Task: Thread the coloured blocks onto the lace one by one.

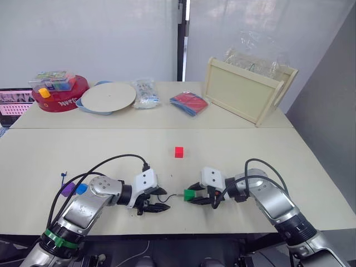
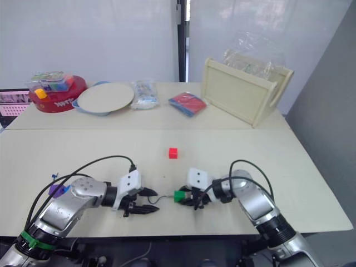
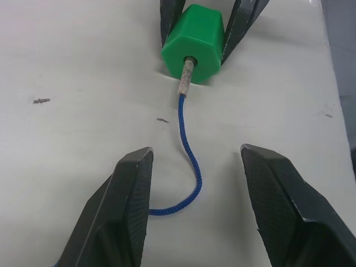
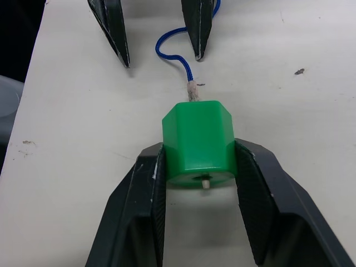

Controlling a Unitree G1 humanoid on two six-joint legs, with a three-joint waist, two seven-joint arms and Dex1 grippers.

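The right claw (image 4: 197,183) is clamped on a green hexagonal block (image 4: 197,142), one finger on each flat side, holding it low on the surface (image 1: 233,150) with its bore pointing straight across at the left claw (image 3: 194,211). That looks deliberate: with the hole kept level and still, the stiff pale tip of the lace (image 3: 188,150) can run through, and it already has, for a pale stub pokes out of the block's face nearest the right wrist. The left claw is still open, its fingers spread with the dark-blue cord curving loose between them, touching neither that I can tell; I'd guess it is closing to grip the cord. A red block (image 1: 178,152) waits beyond both claws, well apart from them, and purple and blue blocks (image 1: 74,189) lie beside the left forearm. Far beyond the left claw, a red round tin (image 1: 60,99) carries white lettering I cannot make out.
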